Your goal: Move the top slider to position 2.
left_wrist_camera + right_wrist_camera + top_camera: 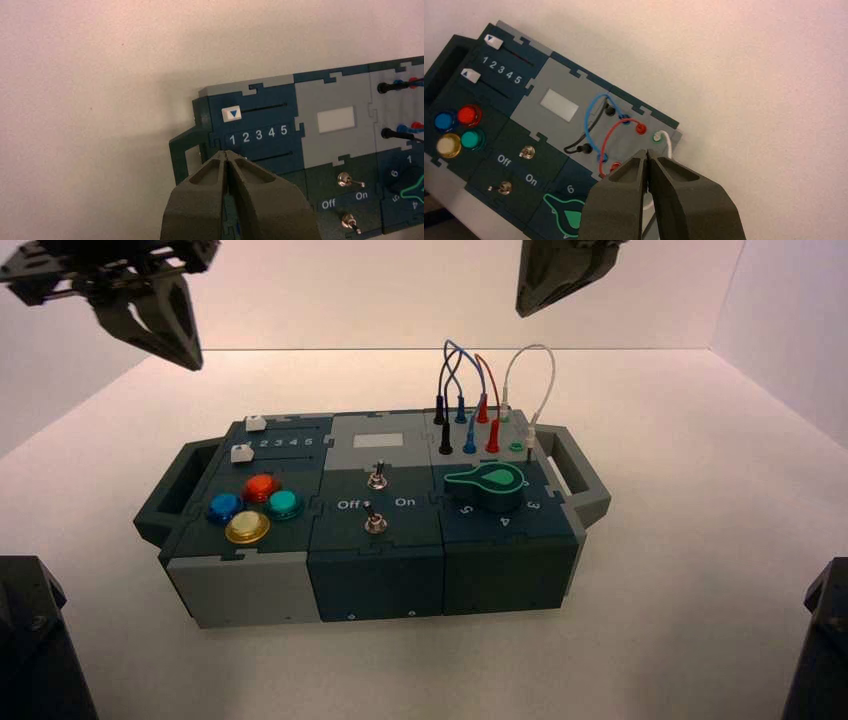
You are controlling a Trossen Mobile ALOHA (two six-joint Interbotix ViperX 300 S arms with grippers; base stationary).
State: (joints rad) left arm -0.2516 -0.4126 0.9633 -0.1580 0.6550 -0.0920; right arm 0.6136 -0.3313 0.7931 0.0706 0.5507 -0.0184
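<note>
The top slider (231, 114) is a small white knob with a blue triangle on the box's far left corner; it stands at the end of its track, in line with the printed 1. Position 2 (246, 137) is the white digit just past it in the row 1 2 3 4 5. My left gripper (227, 154) is shut on nothing and hovers above the box's left end, short of the digits, hiding the lower slider. From above, the top slider (254, 423) lies below the raised left gripper (188, 355). My right gripper (527, 306) hangs shut, high over the wires.
The dark teal and grey box (240, 585) carries a second white slider (240, 452), several coloured buttons (262, 487), two toggle switches (376, 478) marked Off and On, a green knob (488, 483) and plugged wires (470, 390). White walls enclose the table.
</note>
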